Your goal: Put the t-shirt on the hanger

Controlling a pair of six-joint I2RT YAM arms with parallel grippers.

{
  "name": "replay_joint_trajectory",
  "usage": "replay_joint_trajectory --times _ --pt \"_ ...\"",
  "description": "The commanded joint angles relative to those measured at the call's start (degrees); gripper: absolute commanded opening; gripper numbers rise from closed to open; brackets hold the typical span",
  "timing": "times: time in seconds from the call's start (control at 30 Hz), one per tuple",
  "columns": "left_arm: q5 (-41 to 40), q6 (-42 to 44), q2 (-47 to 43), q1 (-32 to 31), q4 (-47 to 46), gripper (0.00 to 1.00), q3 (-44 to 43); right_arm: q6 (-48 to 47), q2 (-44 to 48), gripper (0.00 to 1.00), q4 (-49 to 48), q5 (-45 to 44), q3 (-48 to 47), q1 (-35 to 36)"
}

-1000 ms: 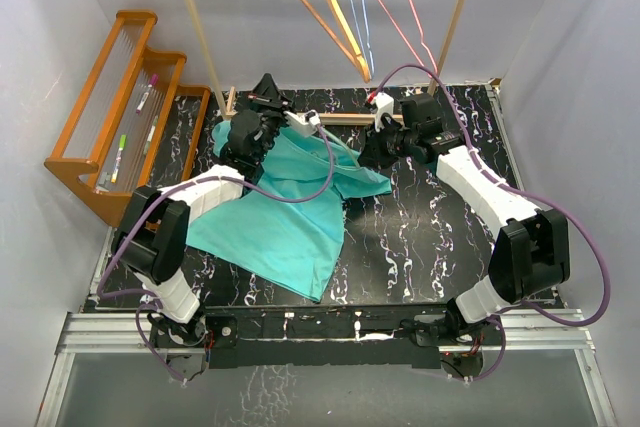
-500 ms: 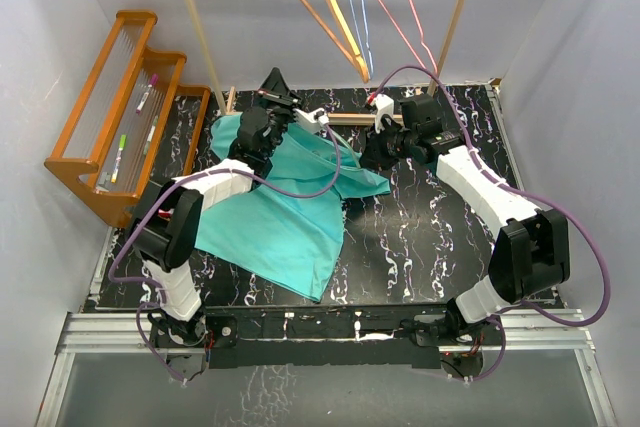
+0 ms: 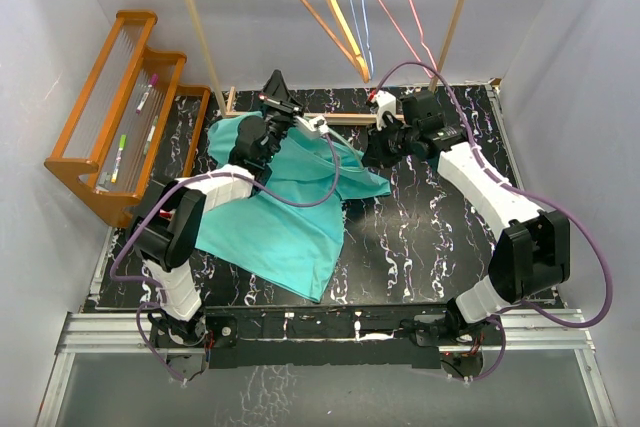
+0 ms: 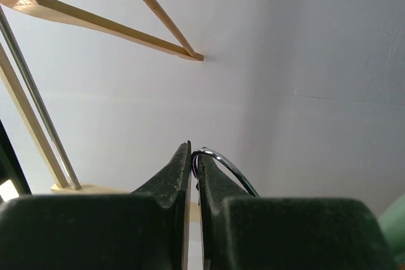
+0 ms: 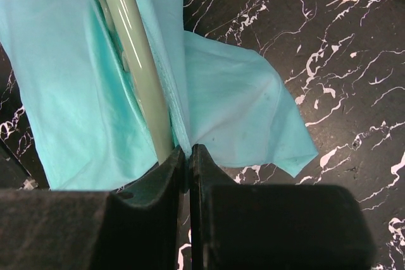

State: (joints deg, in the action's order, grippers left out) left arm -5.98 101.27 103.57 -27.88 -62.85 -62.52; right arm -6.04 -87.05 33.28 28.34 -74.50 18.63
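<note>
L tool (image 4: pixel 195 157) clenched on the chrome hook (image 4: pixel 218 156) of the hanger (image 5: pixel 136 61), far-centre over the desk (image 5: pixel 342 49). R tool (image 5: pixel 188 151) pinched tight on the t-shirt (image 3: pixel 290 222) edge, just beside the hanger's arm, which runs inside the cloth. Rest of t-shirt sprawls across desk's left half.

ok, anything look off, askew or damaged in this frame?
Nothing spilled or broken. The t-shirt lies rumpled and slanted on the table, with a corner flopped out by the right gripper, which pinches its edge beside the hanger arm. The left gripper is shut on the hanger's metal hook.
</note>
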Motion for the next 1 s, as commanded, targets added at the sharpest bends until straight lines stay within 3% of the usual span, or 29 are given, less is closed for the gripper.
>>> replay_joint_trajectory --times 0.0,0.27,0.97 --pt "3.2 5.3 -2.8 0.7 -7.7 0.00 3.4 -0.9 1.7 0.08 2.8 -1.9 -5.0 -0.3" --pt "4.0 6.6 -3.2 0.5 -8.2 0.00 5.7 -0.5 -0.2 0.08 5.6 -1.2 -9.6 -0.3" --pt "-3.6 7.4 2.5 0.6 -2.0 0.00 -6.7 0.2 0.7 0.08 8.8 -4.1 -5.0 0.1"
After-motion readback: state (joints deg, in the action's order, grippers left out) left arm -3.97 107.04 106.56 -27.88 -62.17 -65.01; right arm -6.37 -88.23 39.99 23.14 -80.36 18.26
